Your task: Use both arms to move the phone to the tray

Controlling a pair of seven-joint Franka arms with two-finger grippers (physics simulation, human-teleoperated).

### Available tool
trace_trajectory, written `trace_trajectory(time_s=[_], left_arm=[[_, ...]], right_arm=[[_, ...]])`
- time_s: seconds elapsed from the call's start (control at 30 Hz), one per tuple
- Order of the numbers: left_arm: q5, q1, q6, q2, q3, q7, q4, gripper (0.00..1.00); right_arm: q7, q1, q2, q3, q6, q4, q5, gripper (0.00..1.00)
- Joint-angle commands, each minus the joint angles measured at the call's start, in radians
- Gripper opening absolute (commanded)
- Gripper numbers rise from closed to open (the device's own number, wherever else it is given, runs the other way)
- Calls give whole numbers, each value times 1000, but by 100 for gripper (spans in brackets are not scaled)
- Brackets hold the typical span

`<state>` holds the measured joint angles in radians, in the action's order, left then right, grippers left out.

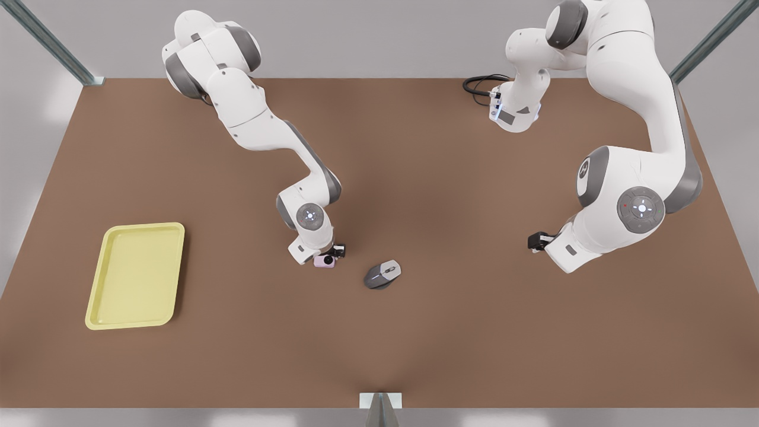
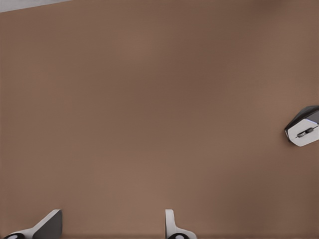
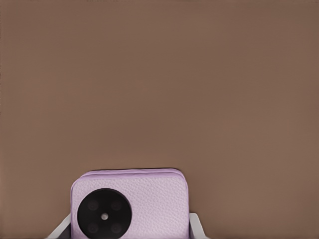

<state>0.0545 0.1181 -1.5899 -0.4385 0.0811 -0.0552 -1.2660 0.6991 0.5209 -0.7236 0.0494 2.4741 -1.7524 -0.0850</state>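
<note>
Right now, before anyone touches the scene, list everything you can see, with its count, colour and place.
Flat, nearly square phone: one, pale pink with a black camera circle, table centre, between the right gripper's fingers.
Rounded computer mouse: one, grey, just to the front view's right of the phone.
Shallow rectangular tray: one, pale yellow, at the front view's left.
Looped cable: one, black, at the far table edge.
Flat table: one, brown, beneath everything.
Jointed arms: two, white and grey, reaching in from the far side.
Right gripper: black, fingers against the phone's sides.
Left gripper: black, open, waiting at the front view's right, above bare table.
</note>
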Motion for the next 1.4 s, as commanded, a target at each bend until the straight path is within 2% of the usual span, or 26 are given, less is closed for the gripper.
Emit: trace_trajectory(time_s=[0.0, 0.07, 0.27, 0.37, 0.43, 0.73, 0.97, 1.07, 1.23, 1.27, 1.3, 1.37], left_arm=[[1, 0, -1, 1, 0, 1, 0, 100], [1, 0, 1, 1, 0, 1, 0, 100], [1, 0, 1, 3, 0, 0, 0, 100], [1, 0, 1, 3, 0, 0, 0, 100], [1, 0, 1, 3, 0, 0, 0, 100], [1, 0, 1, 3, 0, 1, 0, 100], [-1, 0, 1, 3, 0, 0, 0, 100], [-1, 0, 1, 3, 0, 0, 0, 100], [-1, 0, 1, 3, 0, 0, 0, 100], [-1, 0, 1, 3, 0, 0, 0, 100], [-1, 0, 1, 3, 0, 1, 0, 100], [-1, 0, 1, 3, 0, 0, 0, 100]], right_arm=[[-32, -1, 3, 3, -1, 1, -1, 77], [-32, -5, 4, 4, -3, 1, -1, 74], [-47, -39, 24, 30, -17, -4, 1, 74], [-79, -65, 108, 30, -99, -6, 4, 74], [-180, -120, 147, 30, -145, -10, 5, 74], [-857, -535, 317, 24, -149, -257, 7, 74], [-1239, -748, 314, 20, -147, -239, -7, 74], [-1389, -821, 288, -13, -138, -219, -10, 74], [-1474, -849, 216, -51, -130, -179, -10, 74], [-1472, -849, 211, -51, -130, -177, -9, 79], [-1472, -849, 211, -51, -129, -177, 1, 100], [-1471, -848, 214, -52, -129, -177, 2, 100]])
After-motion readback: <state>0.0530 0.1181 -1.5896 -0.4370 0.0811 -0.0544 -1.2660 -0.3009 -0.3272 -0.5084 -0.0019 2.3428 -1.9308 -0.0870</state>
